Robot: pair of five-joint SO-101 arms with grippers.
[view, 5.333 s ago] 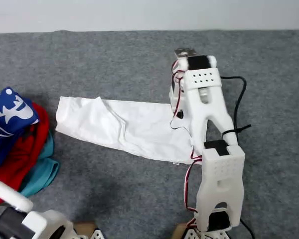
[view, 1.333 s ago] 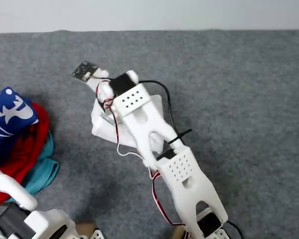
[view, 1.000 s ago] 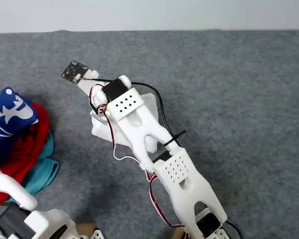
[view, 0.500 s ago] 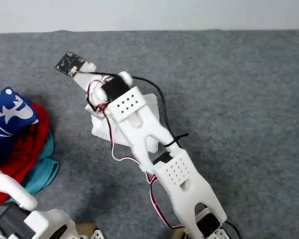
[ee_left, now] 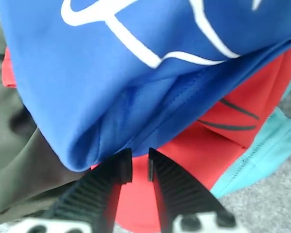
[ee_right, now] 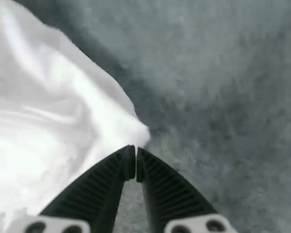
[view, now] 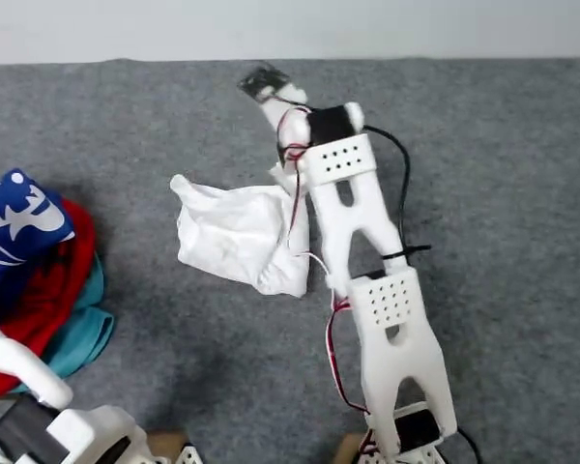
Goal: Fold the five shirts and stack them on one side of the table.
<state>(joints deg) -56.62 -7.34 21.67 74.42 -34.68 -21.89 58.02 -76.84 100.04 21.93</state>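
Starting nearest, your left gripper [ee_left: 140, 167] hangs with its jaws a slit apart, holding nothing, close over the blue shirt [view: 14, 227], red shirt [view: 39, 300] and teal shirt [view: 82, 338] piled at the left edge. Mid-frame, the white shirt [view: 237, 237] lies folded on the grey table [view: 512, 193]. Your right gripper [ee_right: 136, 165] is clenched at its upper right edge.

Five shirts [view: 234, 235] [view: 14, 227] [view: 43, 295] [view: 82, 338] [ee_left: 19, 170], two arms [view: 367, 251] [view: 77, 430]

light: shining evenly from above | shadows: falling faintly beside the white shirt [view: 237, 237] onto the surface [view: 503, 145] | glare: washing out shirt folds at right wrist
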